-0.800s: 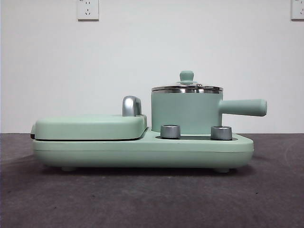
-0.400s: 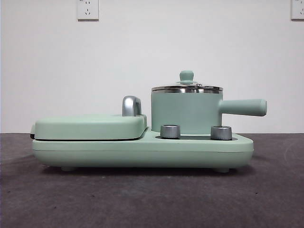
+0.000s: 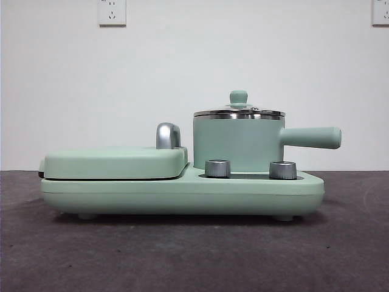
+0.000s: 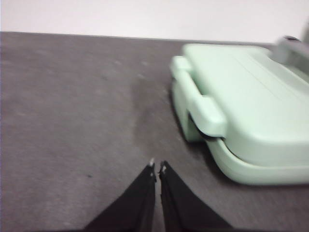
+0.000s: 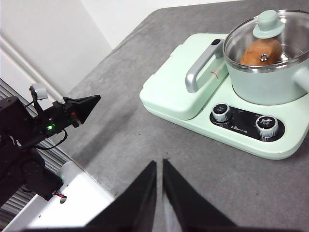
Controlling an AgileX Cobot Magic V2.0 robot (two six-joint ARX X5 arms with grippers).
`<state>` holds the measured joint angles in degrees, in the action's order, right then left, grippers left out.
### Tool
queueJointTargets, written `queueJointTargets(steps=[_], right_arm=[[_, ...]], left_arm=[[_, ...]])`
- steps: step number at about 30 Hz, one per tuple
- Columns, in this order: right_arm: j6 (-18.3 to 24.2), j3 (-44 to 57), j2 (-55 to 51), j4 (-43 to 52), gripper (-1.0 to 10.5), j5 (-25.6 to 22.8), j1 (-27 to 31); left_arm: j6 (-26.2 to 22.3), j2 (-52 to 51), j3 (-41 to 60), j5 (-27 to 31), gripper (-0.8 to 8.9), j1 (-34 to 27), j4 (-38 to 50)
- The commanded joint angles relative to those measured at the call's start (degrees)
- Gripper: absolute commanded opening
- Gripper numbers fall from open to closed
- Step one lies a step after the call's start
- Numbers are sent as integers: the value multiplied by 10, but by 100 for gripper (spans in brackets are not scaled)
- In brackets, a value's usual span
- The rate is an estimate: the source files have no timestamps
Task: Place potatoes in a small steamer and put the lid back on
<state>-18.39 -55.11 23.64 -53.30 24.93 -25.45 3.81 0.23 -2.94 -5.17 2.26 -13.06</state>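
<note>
We see the oblong orange-brown potato (image 5: 261, 51) inside the small mint-green steamer pot (image 3: 238, 145), under its round glass lid (image 5: 266, 36); both claws (image 4: 157, 167) (image 5: 159, 162), narrowed and empty, sit well apart over the grey desk (image 3: 182, 255).

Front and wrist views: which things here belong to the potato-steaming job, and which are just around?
Job:
- potato, inside the pot
- pot, on the cooker base
- lid, on the pot

Just around:
- closed griddle cover
- chrome handle
- two dials
- wall sockets
- both grippers, left and right, shut and empty
</note>
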Motion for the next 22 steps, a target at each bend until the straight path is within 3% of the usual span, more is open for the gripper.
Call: queueJointTargets(steps=[1,8,22], right_arm=[[4,-5,2,7,17,2,-3],[4,-5,2,7,17,2,-3],[4,-5,2,7,17,2,-3]], left_arm=[[8,-1,13,19,19,0,2],[7,-1,22,56,19,0,22],[3,-1,22,56,19,0,23]])
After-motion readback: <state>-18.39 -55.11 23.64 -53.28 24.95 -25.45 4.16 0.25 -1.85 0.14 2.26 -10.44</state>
